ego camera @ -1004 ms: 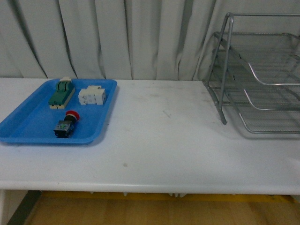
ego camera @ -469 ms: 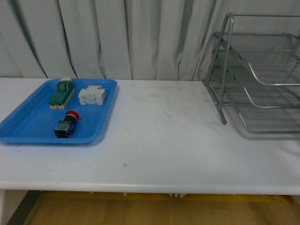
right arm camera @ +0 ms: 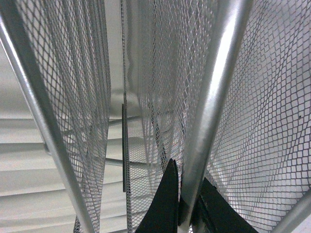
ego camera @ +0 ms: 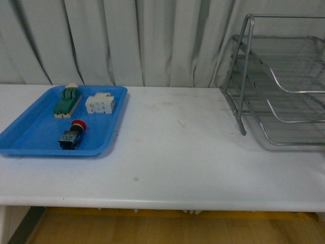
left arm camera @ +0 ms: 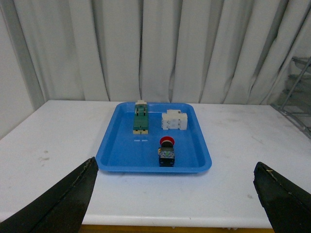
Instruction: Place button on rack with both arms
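Observation:
The button (ego camera: 72, 134), red cap on a black body, lies on its side in the blue tray (ego camera: 30, 140) at the table's left. It also shows in the left wrist view (left arm camera: 166, 151). My left gripper (left arm camera: 175, 163) is open and empty, back from the table's front edge, facing the tray, with its fingers (left arm camera: 63, 204) wide apart. The rack (ego camera: 284, 76), silver wire mesh with three tiers, stands at the table's right. My right gripper (right arm camera: 187, 194) is shut on one of the rack's metal tubes (right arm camera: 214, 97). Neither arm shows in the front view.
A green-and-cream switch block (ego camera: 67, 100) and a white terminal block (ego camera: 99, 104) lie at the far end of the blue tray. Bare white table (ego camera: 177, 152) lies between tray and rack. Grey curtains hang behind.
The rack's tiers have shifted very slightly in the front view. The button and the tray have not moved.

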